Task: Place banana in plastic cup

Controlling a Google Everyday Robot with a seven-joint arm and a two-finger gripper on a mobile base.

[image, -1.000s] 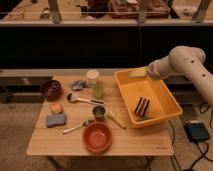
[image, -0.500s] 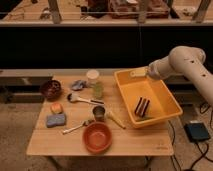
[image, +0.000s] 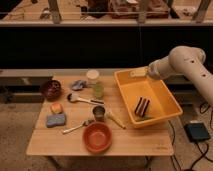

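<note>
- Gripper: at the end of the white arm, which reaches in from the right. It hangs over the far rim of the yellow bin.
- Gripper state: cannot tell from where I stand whether it is released or clenched. Nothing is visibly held.
- Banana: lies flat on the wooden table, well apart from the gripper, off to its near-left side. It is just outside the bin's near-left corner, beside the short metal cup.
- Plastic cup: upright, left of the gripper and outside the bin, roughly level with the bin's far half.
- Inside the bin, nearer than the gripper: two dark objects.
- Orange bowl: near table edge, far from the gripper.
- Brush and spoon: on the table left of the metal cup.
</note>
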